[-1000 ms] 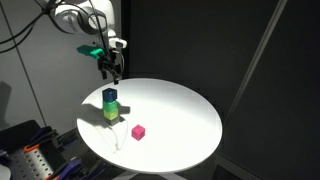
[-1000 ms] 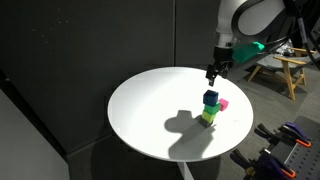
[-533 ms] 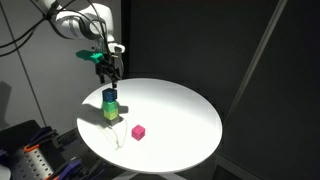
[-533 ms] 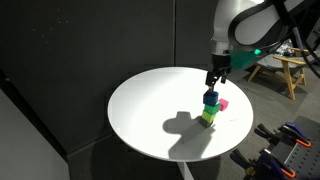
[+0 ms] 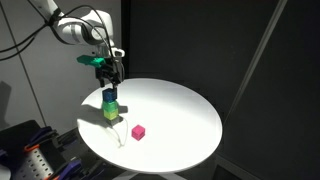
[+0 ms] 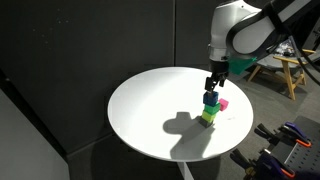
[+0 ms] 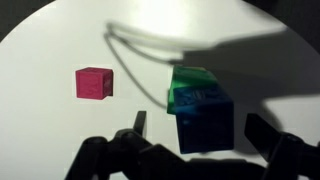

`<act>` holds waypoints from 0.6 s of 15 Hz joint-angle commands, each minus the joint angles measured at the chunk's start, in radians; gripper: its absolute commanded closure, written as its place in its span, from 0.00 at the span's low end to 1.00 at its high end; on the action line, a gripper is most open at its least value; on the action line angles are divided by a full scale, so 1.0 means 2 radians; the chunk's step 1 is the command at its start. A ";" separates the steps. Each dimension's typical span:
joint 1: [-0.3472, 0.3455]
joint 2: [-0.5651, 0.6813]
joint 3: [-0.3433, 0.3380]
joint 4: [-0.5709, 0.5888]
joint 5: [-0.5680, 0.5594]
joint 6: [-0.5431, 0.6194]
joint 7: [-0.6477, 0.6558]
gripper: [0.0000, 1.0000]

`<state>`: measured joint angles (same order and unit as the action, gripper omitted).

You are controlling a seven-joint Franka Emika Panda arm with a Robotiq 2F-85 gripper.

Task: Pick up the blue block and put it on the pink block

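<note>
My claw (image 5: 110,74) hangs released, its two dark fingers (image 7: 136,128) spread wide. In the wrist view there is clear space between each finger and the small solid blue cube (image 7: 205,122), which lies right under the middle of the claw. In both exterior views the claw sits just above that blue cube (image 6: 211,99); I cannot tell whether the fingertips have reached the level of its top face.

The blue cube rests on top of a small green cube, with a yellow-green one beneath it, so the three form a short stack straight below the claw. In the wrist view a strip of the green cube (image 7: 186,82) shows past the far edge of the blue one.

The small magenta-pink cube (image 7: 94,83) stands alone on the round white desk (image 5: 180,110). It is off to the left of the claw in the wrist view, apart from the stack and touching nothing else.
</note>
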<state>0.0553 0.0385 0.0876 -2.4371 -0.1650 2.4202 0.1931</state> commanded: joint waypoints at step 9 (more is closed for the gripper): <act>0.006 0.033 -0.010 0.011 -0.024 0.023 -0.001 0.00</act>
<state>0.0553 0.0861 0.0836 -2.4323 -0.1860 2.4568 0.1931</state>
